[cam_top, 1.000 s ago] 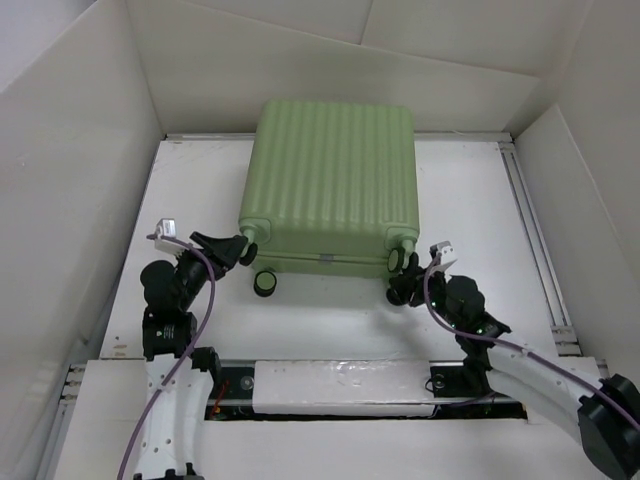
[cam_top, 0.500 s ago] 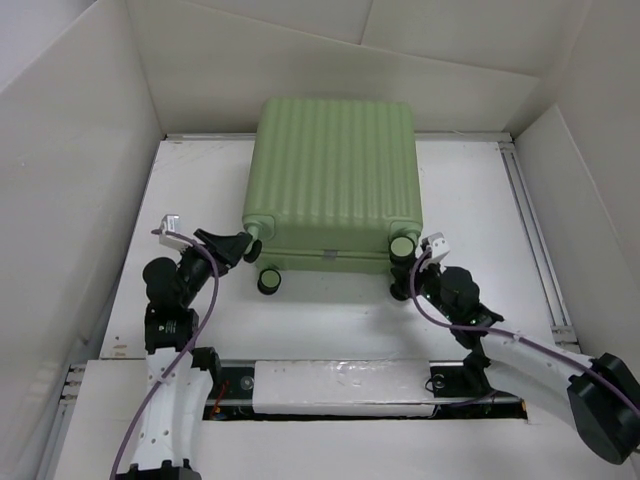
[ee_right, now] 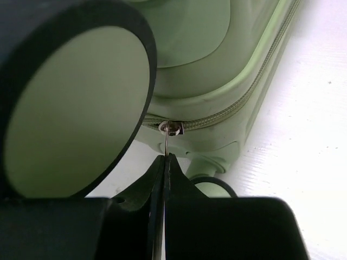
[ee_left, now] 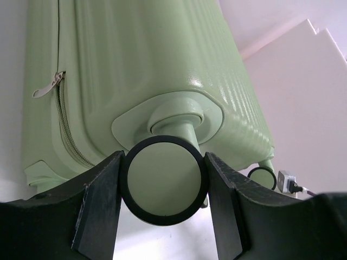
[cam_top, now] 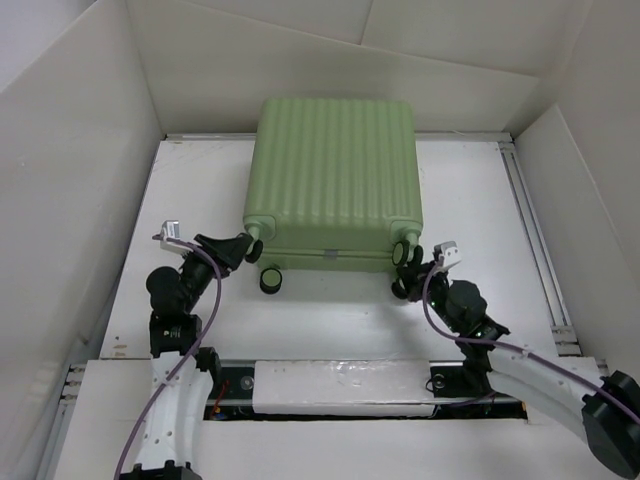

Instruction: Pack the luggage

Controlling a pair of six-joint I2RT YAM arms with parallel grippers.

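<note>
The luggage (cam_top: 335, 180) is a pale green ribbed suitcase lying closed on the white table (cam_top: 200, 190). My left gripper (cam_top: 245, 248) is at its near-left corner. In the left wrist view the black fingers (ee_left: 103, 200) press both sides of a black-rimmed green caster wheel (ee_left: 164, 180). My right gripper (cam_top: 405, 272) is at the near-right corner, under another wheel (ee_right: 76, 108). Its jaws are shut on the thin metal zipper pull (ee_right: 165, 143), which hangs from the slider (ee_right: 172, 128) on the zip line.
White walls (cam_top: 80, 150) box in the table on the left, back and right. A lower caster wheel (cam_top: 270, 282) stands on the table between the arms. A second zipper tab (ee_left: 46, 86) hangs on the suitcase's side seam. A metal rail (cam_top: 535, 240) runs along the right edge.
The right gripper has closed onto the zipper pull and shifted slightly at the near-right corner. The left gripper has stayed clamped on its wheel. The suitcase nudged slightly right.
</note>
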